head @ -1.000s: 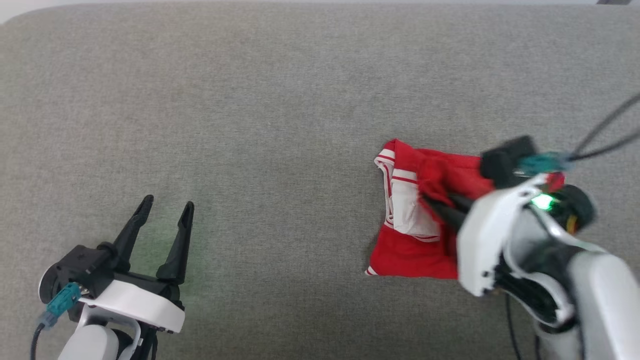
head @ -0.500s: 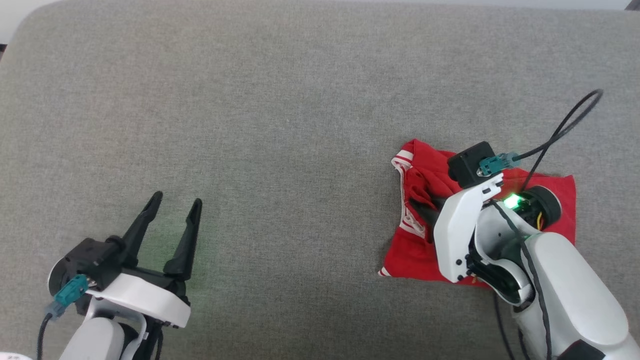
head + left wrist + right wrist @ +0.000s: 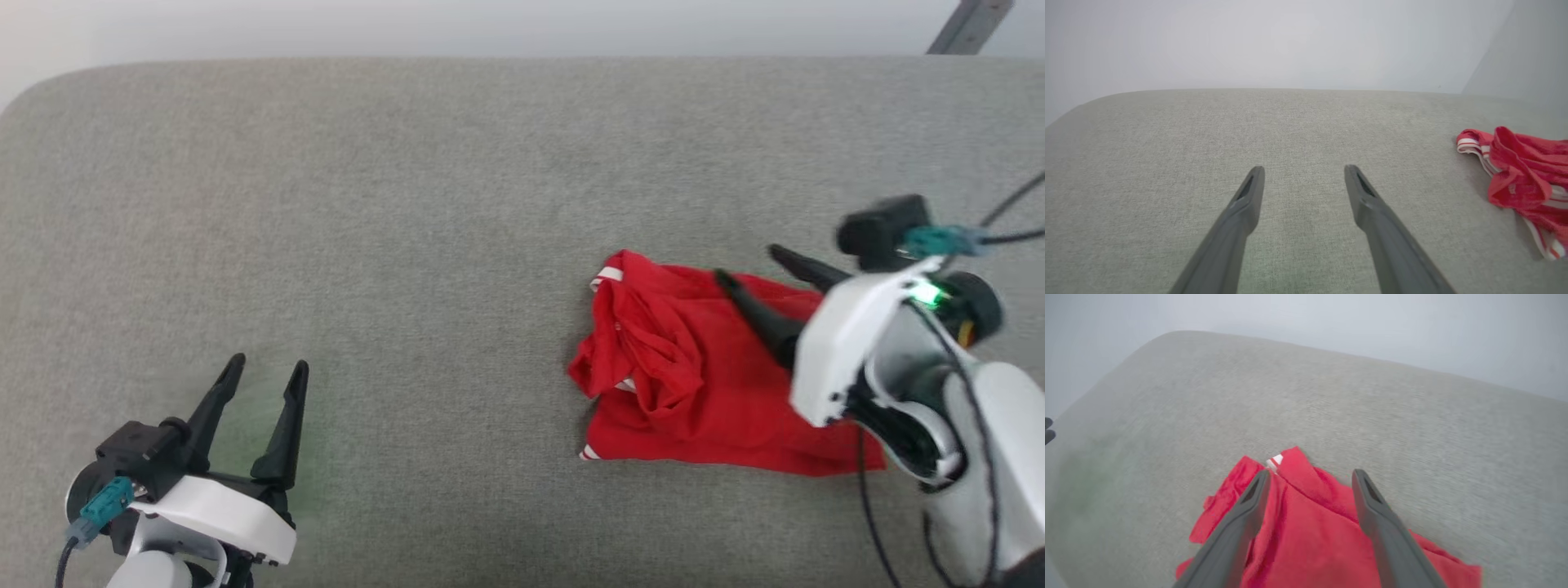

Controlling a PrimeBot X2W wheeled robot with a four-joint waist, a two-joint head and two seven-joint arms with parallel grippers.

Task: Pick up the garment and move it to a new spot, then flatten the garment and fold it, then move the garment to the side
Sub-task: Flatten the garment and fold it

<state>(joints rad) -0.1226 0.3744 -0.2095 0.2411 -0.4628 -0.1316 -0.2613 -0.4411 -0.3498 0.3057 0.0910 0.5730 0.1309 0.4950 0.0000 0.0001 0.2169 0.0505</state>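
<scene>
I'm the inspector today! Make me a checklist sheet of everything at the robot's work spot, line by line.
Surface: grey fabric cushion, rounded corner.
Job's things: red jersey shirt, folded into a rough rectangle, bunched up at its left end, striped trim showing, on the robot's right.
Clutter: nothing seen.
Grippers: left gripper open over bare cushion; right gripper open above the shirt, holding nothing.
Cables: black cable with teal plug at the right wrist.
Surroundings: pale wall; grey metal strut.
</scene>
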